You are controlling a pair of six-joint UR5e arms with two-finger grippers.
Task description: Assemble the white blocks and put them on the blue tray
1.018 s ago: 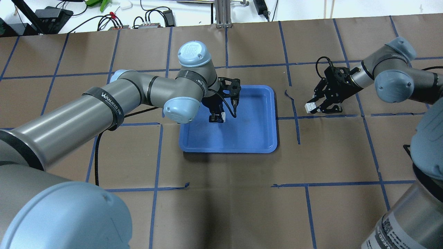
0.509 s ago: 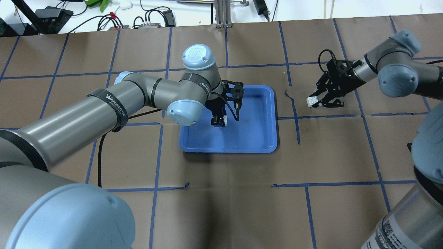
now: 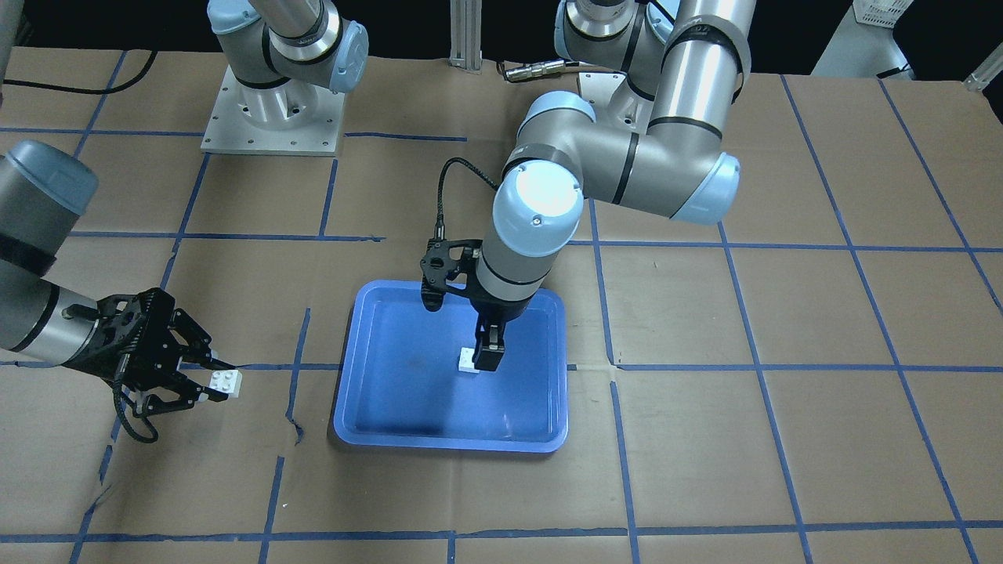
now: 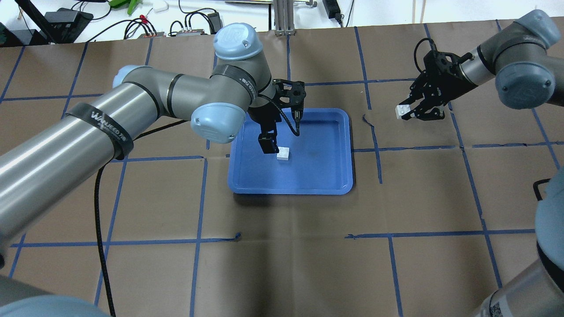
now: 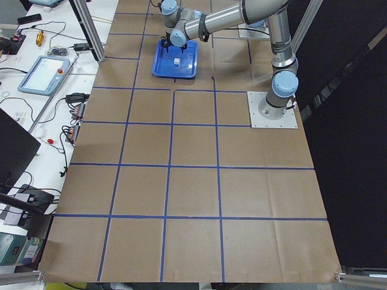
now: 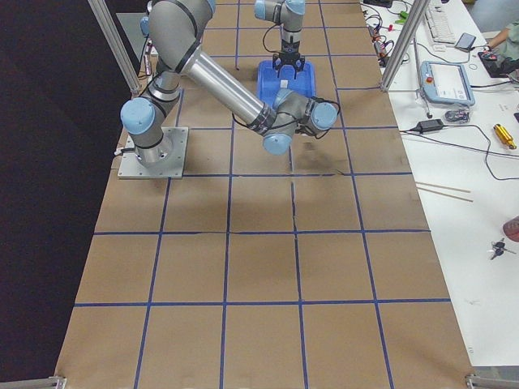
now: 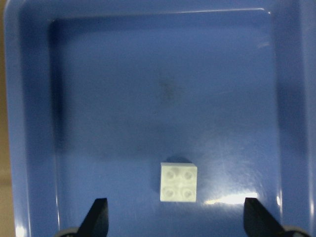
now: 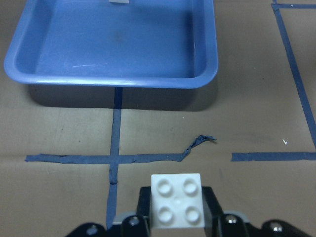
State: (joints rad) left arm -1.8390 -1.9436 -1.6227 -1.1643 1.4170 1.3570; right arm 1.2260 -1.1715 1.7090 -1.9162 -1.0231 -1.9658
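Observation:
One white block (image 4: 283, 153) lies studs up on the floor of the blue tray (image 4: 317, 171). My left gripper (image 4: 267, 147) hangs just above it, open and empty. The left wrist view shows the block (image 7: 178, 181) on the tray (image 7: 148, 74), between and ahead of the wide-apart fingertips (image 7: 98, 217). My right gripper (image 4: 407, 113) is shut on the other white block (image 4: 402, 110) and holds it above the table, right of the tray. The right wrist view shows this block (image 8: 177, 200) studs up in the jaws, with the tray (image 8: 113, 49) ahead.
Brown paper with blue tape lines (image 4: 374, 145) covers the table. Cables and power supplies (image 4: 189, 26) lie along the far edge. A metal post (image 4: 282, 17) stands behind the tray. The left arm's wrist (image 4: 218, 123) hangs over the tray's left edge.
My left gripper has opened, left the white block on the tray and drawn up and back. My right gripper has carried its block farther from the robot.

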